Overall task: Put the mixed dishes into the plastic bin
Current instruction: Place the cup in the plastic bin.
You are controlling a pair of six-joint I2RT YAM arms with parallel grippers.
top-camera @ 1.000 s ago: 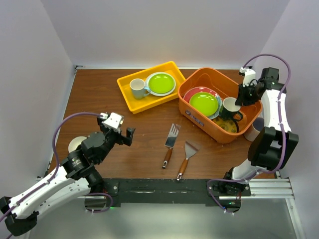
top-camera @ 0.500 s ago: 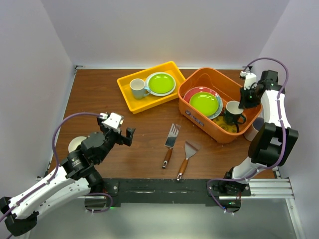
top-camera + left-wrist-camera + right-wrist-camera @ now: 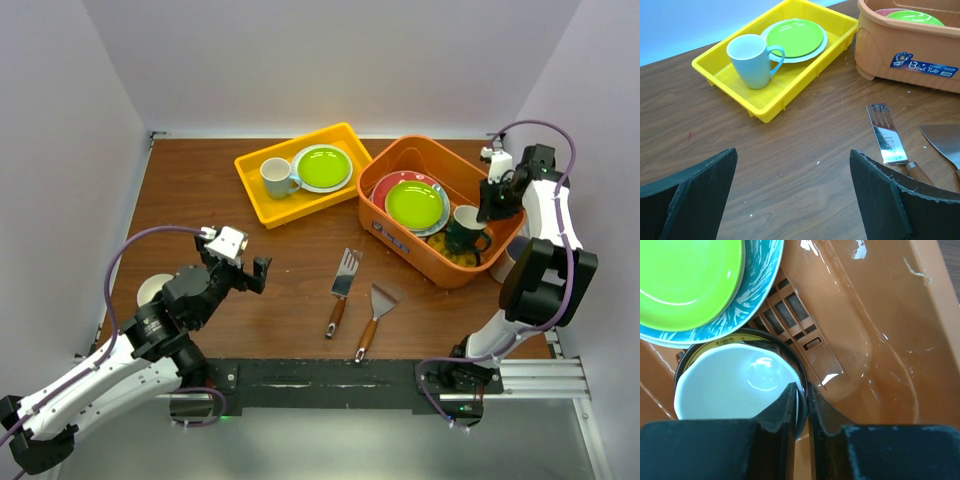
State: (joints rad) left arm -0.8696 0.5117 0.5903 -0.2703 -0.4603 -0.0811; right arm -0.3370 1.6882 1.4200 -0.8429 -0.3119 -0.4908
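The orange plastic bin (image 3: 421,256) stands at the right of the table. Inside it a lime green plate (image 3: 413,204) lies on a teal-patterned plate and a red-rimmed one. Beside them the dark-teal mug (image 3: 465,229) stands upright over a yellow plate. My right gripper (image 3: 489,203) reaches down into the bin. In the right wrist view its fingers (image 3: 801,386) pinch the rim of the mug (image 3: 735,385), one inside and one outside. My left gripper (image 3: 792,151) hangs open over bare wood. A small white bowl (image 3: 151,290) shows behind the left arm.
A yellow tray (image 3: 255,196) at the back holds a pale blue mug (image 3: 276,178) and another lime green plate (image 3: 322,167). Two wooden-handled spatulas (image 3: 342,285) (image 3: 373,315) lie in front of the bin. The bin's label (image 3: 924,65) faces the left gripper.
The right gripper has shifted slightly and set the mug lower in the bin beside the plates. The left arm has not moved.
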